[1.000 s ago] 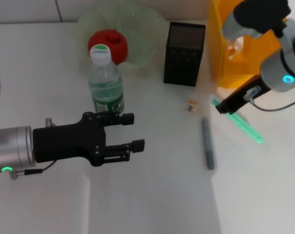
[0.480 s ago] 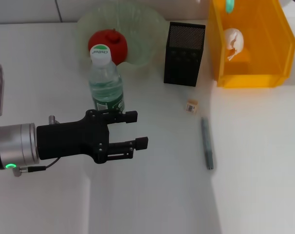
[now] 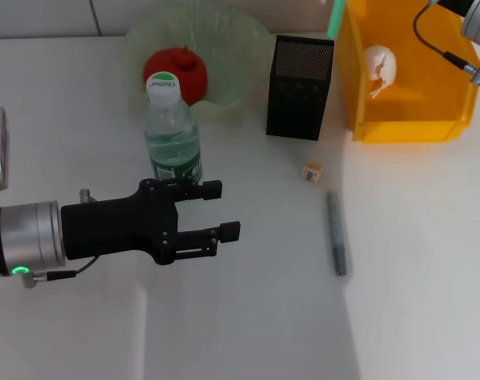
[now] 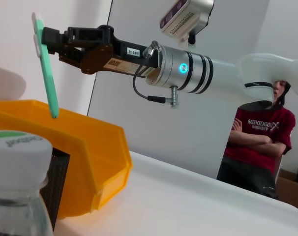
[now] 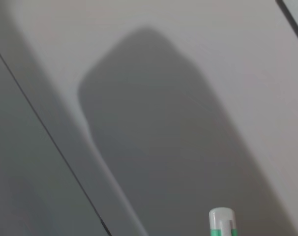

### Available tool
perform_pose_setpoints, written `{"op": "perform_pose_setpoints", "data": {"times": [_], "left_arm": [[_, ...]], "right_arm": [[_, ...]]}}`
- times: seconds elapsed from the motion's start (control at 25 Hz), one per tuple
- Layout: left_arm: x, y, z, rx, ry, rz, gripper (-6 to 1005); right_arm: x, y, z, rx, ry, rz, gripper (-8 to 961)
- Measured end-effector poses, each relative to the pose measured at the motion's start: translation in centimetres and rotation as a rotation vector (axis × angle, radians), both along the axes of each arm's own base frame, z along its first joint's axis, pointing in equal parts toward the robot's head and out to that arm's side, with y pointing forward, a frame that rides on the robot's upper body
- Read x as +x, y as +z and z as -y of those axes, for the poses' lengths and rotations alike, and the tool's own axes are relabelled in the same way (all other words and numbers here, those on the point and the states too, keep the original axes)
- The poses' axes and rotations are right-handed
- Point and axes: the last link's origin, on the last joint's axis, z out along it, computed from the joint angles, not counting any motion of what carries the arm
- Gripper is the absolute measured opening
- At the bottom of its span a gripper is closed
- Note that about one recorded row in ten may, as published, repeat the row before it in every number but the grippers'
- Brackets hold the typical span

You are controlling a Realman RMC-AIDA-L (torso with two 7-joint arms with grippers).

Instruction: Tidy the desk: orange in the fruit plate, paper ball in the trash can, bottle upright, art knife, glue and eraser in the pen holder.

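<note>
The bottle (image 3: 173,134) stands upright just beyond my open, empty left gripper (image 3: 222,210). The orange (image 3: 173,70) lies in the fruit plate (image 3: 240,47). The paper ball (image 3: 380,66) lies in the trash can (image 3: 406,127). The eraser (image 3: 312,172) and a slim grey pen-shaped stick (image 3: 336,232) lie on the desk in front of the pen holder (image 3: 301,77). In the left wrist view my right gripper (image 4: 46,40) is shut on a green art knife (image 4: 48,83), held high with its tip hanging over the trash can's rim (image 4: 90,142). Its tip shows in the head view (image 3: 335,16).
The right arm (image 3: 478,20) reaches in at the top right over the trash can. A person in a red shirt (image 4: 254,142) stands beyond the desk. The white desk (image 3: 248,317) spreads out in front of me.
My right arm has lifted the green art knife off the desk and carried it up and back to above the pen holder and trash can. The left gripper has barely shifted.
</note>
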Motion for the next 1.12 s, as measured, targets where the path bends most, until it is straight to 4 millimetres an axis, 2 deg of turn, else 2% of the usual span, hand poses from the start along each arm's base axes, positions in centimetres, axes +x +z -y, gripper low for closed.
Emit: {"op": "perform_pose_setpoints", "data": {"times": [0.28,0.48,0.72,0.84,0.96,1.12], "left_arm": [[0.0,-0.2,-0.1,0.005,0.007,-0.006,729],[0.0,-0.2,-0.2,0.008,0.009,-0.009,729],[0.0,-0.3,-0.1,0.007,0.011,-0.006,729],[0.0,-0.4,0.0,0.006,0.013,-0.004,729],[-0.1,-0.4,0.1,0.004,0.013,-0.001,729],[0.0,-0.4,0.1,0.002,0.011,-0.001,729]], "right_arm": [[-0.2,-1.7,0.0,-0.021,0.002,0.056,180],[-0.1,-1.6,0.7,-0.041,0.030,0.047,287],[0.6,1.0,2.1,-0.006,0.099,0.050,416],[0.7,2.8,3.1,0.012,0.147,0.081,583],[-0.5,4.0,4.1,-0.077,0.205,0.173,641],[-2.2,4.2,5.4,-0.332,0.245,0.441,713]]}}
